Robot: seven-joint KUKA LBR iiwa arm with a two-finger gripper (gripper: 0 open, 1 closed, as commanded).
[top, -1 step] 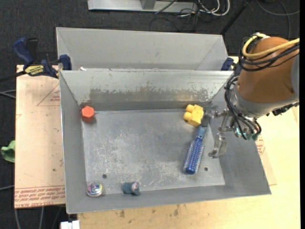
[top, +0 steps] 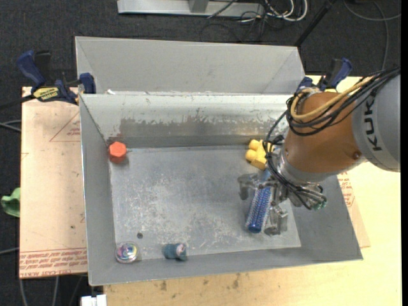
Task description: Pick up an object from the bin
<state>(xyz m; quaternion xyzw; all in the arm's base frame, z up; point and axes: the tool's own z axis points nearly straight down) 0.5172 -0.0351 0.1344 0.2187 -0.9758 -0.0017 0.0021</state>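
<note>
One blue bar point(top: 257, 213) lies partly under the tool point(top: 266, 214).

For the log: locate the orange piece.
Camera view: the orange piece sits in the upper-left floor corner of the bin, against its back wall, far left of the yellow piece.

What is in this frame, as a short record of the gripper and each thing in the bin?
gripper: over the bin's right part, above the blue ridged stick
blue ridged stick: lying flat under the gripper
yellow piece: at far wall, beside the arm
orange piece: far left corner
shiny round thing: near left corner
teal piece: near wall, beside it, apart
</note>
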